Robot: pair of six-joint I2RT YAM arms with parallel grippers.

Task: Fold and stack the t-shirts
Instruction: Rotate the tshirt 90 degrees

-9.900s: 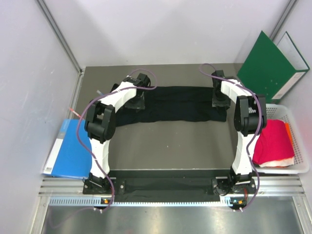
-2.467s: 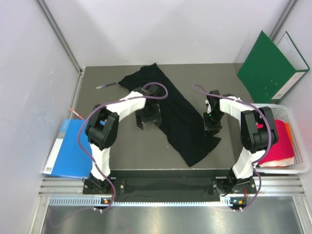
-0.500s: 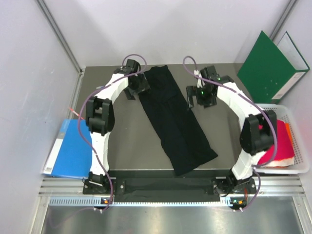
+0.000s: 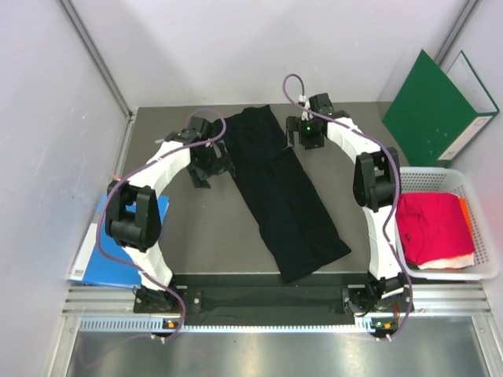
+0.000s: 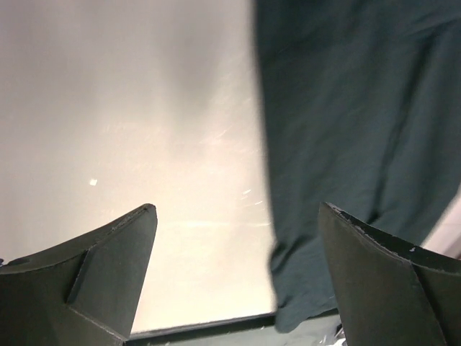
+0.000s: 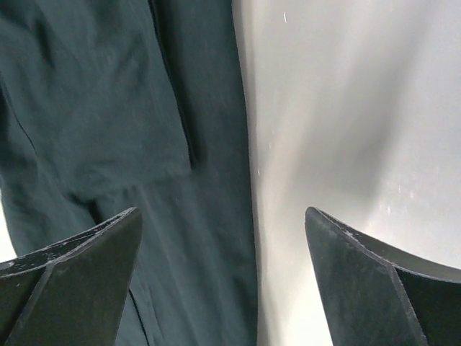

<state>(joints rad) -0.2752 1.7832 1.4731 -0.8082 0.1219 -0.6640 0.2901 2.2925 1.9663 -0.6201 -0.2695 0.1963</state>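
The black t-shirt (image 4: pixel 283 192) lies folded into a long strip, running diagonally from the table's far middle to the near right. It also shows in the left wrist view (image 5: pixel 346 130) and the right wrist view (image 6: pixel 122 115). My left gripper (image 4: pixel 206 161) is open and empty, just left of the strip's far end. My right gripper (image 4: pixel 302 135) is open and empty, just right of the far end. The magenta-red t-shirt (image 4: pixel 432 228) lies folded in the white basket (image 4: pixel 487 236) at right, with white and orange cloth at its edges.
A green folder (image 4: pixel 432 110) leans at the far right corner. A blue folder (image 4: pixel 118 243) lies at the left edge under the left arm. A black strip runs along the near table edge (image 4: pixel 267 298). Grey walls enclose the table.
The black shirt went from a wide strip across the back to a diagonal strip. Both grippers have let go; in the last half second the left moved nearer and left, the right farther back.
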